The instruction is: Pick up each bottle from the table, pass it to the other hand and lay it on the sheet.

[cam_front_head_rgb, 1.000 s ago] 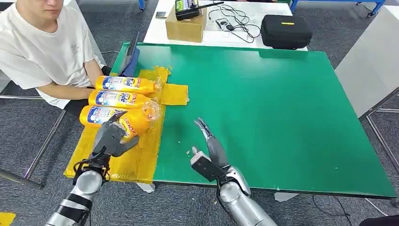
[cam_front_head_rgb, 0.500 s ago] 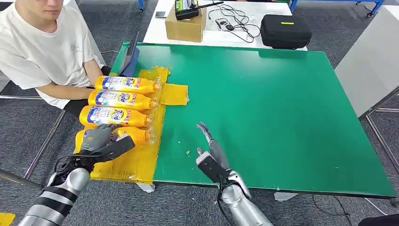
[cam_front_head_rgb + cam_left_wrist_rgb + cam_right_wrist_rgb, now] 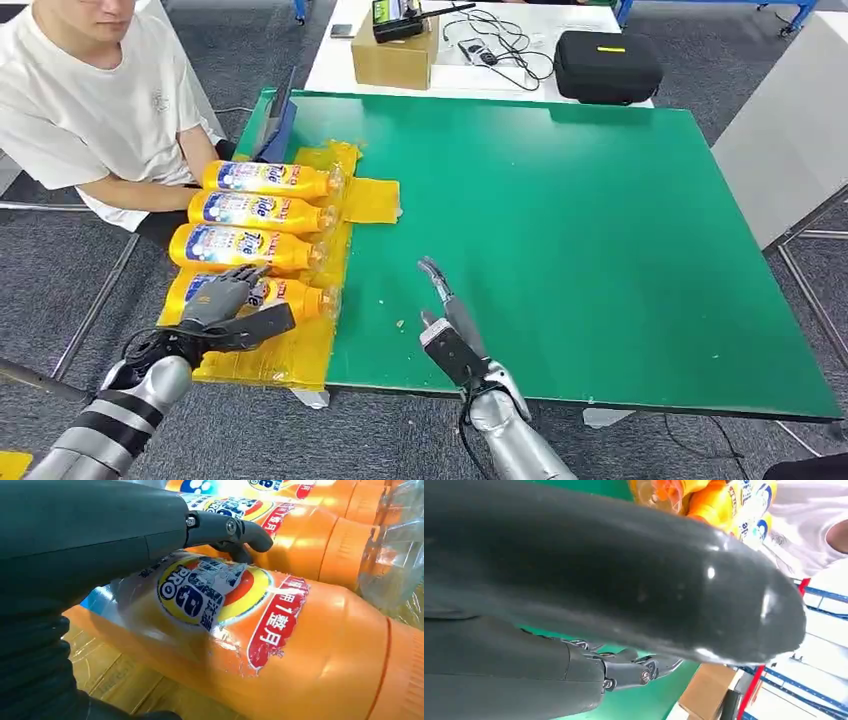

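Note:
Several orange bottles lie side by side on the yellow sheet (image 3: 290, 350) at the left end of the green table (image 3: 580, 250). The nearest bottle (image 3: 295, 297) (image 3: 300, 645) rests on the sheet, cap end toward the green. My left hand (image 3: 225, 308) (image 3: 100, 535) is open over it, with the fingers (image 3: 250, 530) extended over its labelled end and the thumb along its near side. Beyond it are three more bottles (image 3: 245, 247), (image 3: 262, 211), (image 3: 270, 179). My right hand (image 3: 450, 325) (image 3: 599, 580) hovers open over the table's front edge, holding nothing.
A person in a white shirt (image 3: 90, 110) sits at the far left, forearm beside the farthest bottles. A blue object (image 3: 278, 125) stands at the table's back left corner. Behind, a white table carries a cardboard box (image 3: 395, 55) and a black case (image 3: 607, 65).
My left hand brought the bottle down from a tilt above the third bottle and laid it flat on the sheet nearer me. The right hand barely moved.

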{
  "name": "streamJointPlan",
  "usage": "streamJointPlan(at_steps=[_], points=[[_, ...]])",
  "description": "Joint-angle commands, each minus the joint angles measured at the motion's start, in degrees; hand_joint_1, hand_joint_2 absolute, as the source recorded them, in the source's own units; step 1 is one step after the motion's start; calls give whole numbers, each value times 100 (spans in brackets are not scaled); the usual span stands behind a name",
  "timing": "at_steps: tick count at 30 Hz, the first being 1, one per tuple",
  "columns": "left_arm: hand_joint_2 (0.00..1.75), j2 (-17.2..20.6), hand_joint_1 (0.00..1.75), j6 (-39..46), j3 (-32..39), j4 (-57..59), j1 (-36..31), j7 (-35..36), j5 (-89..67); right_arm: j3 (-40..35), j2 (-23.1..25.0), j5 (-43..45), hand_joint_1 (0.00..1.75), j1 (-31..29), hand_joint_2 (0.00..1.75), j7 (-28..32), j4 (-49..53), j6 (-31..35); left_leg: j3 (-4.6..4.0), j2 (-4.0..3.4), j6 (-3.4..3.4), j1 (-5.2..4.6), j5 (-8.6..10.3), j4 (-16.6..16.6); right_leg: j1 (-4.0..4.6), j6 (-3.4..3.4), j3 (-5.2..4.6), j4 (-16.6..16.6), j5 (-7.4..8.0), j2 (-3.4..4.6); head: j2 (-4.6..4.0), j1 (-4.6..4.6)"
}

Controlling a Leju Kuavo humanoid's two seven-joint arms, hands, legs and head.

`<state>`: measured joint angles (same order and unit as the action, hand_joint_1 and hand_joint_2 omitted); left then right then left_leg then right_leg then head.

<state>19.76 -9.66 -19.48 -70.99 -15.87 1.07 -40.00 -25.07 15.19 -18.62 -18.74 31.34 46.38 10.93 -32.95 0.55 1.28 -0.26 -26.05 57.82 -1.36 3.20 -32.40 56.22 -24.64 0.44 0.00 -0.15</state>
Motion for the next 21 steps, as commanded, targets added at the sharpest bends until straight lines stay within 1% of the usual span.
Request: streamJointPlan(at_steps=[1,3,5,6,8,11,13,14,16,17,19,21], points=[[175,-46,0,66,-362,38,-266,-240,363,78,-37,62,0,-143,0,57,-290,-21,6,8,-10,15,-1,4,17,-18,17,-6,-2,-17,0,0],[175,-46,0,66,-362,38,-266,-240,363,78,-37,62,0,-143,0,57,-290,-21,1,7,-5,6,1,1,7,-8,6,-3,-1,-12,0,0],[175,-155,0,21,-210,-145,-206,-377,803,66,-49,65,0,-134,0,61,-311,-27,4,9,-12,18,-2,7,20,-20,15,-4,-4,-19,0,0],[175,-161,0,-2,-182,-274,-184,-385,954,62,-50,70,0,-130,0,69,-321,-13,4,7,-7,9,0,1,10,-13,10,-5,-2,-15,0,0],[175,-272,0,-39,-14,-633,-94,-474,1570,44,-62,84,0,-118,0,93,-345,6,6,10,-11,18,-3,5,20,-19,18,-8,-4,-20,0,0],[175,-481,0,-124,147,-1165,72,-620,2412,17,-92,95,0,-107,0,107,-392,56,0,8,-4,8,0,2,9,-9,6,-5,-2,-14,0,0],[175,-545,0,-88,132,-1411,130,-735,2610,-7,-100,92,0,-116,0,121,-431,82,9,7,-8,16,-5,3,19,-18,21,-11,-4,-17,0,0],[175,-612,0,-10,143,-1540,156,-821,2689,-12,-100,101,0,-118,0,133,-452,89,2,6,-5,10,-2,2,11,-11,11,-8,-2,-13,0,0],[175,-657,0,93,110,-1619,146,-867,2686,-24,-101,101,0,-122,0,150,-471,102,1,9,-4,7,-1,1,8,-8,9,-7,-2,-15,0,2],[175,-775,0,298,170,-1656,148,-1030,2774,-41,-99,96,0,-133,0,163,-483,98,5,9,-7,12,-2,2,14,-14,16,-9,-3,-18,0,2],[175,-969,0,176,325,-1725,201,-1348,3380,-78,-102,83,0,-140,0,200,-485,92,2,9,-6,9,0,1,11,-11,11,-9,-1,-16,0,-2],[175,-961,0,175,323,-1734,217,-1349,3382,-81,-97,83,0,-142,0,200,-484,95,1,6,-5,7,0,0,9,-10,9,-9,-1,-12,0,2]])
